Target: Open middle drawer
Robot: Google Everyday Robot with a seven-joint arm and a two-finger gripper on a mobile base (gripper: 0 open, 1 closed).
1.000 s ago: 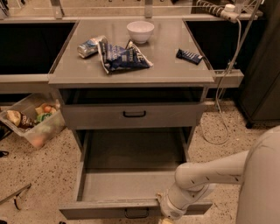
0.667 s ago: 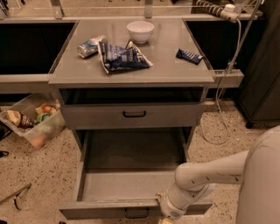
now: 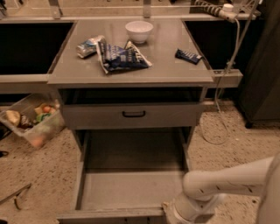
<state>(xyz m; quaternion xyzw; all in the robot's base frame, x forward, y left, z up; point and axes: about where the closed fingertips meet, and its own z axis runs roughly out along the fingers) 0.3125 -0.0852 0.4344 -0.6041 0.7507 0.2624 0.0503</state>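
While the middle drawer stands well out beneath the bench, it looks like stiff, light sheet metal — best taken at the middle of its front. The end effector sits by that front's right end; it is open.

Countertop: grey, flat, carrying four items. White bowl upright near the rear edge. Blue crisp bag lying flat in front of the bowl, crumpled. Small silver-blue can touching the bag's left corner; type cannot be told. Dark snack bar lying apart at the right.

Floor: speckled terrazzo. Clear plastic bin tilted at the left, holding mixed food items. White cable hanging from a power strip at the upper right and looping on the floor.

Gripper: at the bottom edge, right of centre.
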